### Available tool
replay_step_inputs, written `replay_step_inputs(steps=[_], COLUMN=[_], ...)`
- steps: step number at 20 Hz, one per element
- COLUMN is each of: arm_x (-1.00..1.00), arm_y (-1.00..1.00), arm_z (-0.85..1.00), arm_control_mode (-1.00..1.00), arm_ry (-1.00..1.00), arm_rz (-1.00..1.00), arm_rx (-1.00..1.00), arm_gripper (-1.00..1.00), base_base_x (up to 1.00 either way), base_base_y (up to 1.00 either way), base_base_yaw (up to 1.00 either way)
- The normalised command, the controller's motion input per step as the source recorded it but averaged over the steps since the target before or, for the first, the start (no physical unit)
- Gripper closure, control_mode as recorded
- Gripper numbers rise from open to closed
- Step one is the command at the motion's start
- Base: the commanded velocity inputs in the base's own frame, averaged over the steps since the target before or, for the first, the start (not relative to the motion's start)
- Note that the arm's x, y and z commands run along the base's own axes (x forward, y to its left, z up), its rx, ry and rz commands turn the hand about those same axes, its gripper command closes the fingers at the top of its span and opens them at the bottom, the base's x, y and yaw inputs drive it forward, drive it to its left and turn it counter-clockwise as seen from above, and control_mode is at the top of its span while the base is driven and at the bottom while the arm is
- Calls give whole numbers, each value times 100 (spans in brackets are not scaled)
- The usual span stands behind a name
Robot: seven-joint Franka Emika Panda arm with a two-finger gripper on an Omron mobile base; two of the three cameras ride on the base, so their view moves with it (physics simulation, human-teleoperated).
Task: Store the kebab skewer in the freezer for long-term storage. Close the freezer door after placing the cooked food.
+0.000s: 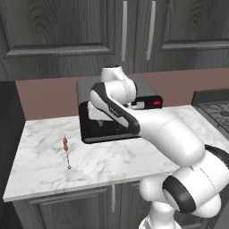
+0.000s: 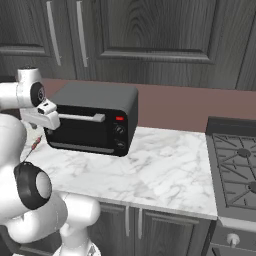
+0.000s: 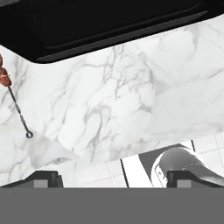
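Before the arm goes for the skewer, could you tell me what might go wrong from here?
The kebab skewer is thin and lies flat on the marble counter, so the open gripper could slip off it or push it away. It sits off to one side of the gripper, and the toaster oven stands close by, so the arm might brush it.

A black toaster oven (image 1: 117, 114) sits on the white marble counter (image 1: 40, 170), right behind the tool. Dark wood cupboards (image 2: 150, 35) hang above; a stove (image 2: 235, 165) lies far right.
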Motion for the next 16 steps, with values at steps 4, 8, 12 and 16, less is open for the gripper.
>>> replay_step_inputs(steps=[4, 8, 12, 16], arm_x=[0, 0, 0, 21], arm_y=[53, 55, 28, 50], arm_z=[-63, -55, -38, -39], arm_control_mode=[-100, -100, -100, -100], arm_ry=[15, 8, 13, 15], arm_rz=[-1, -1, 0, 2], arm_rx=[0, 0, -3, -6], arm_gripper=[-100, -100, -100, -100], base_base_x=[0, 0, 0, 0], base_base_y=[0, 0, 0, 0], base_base_yaw=[0, 0, 0, 0])
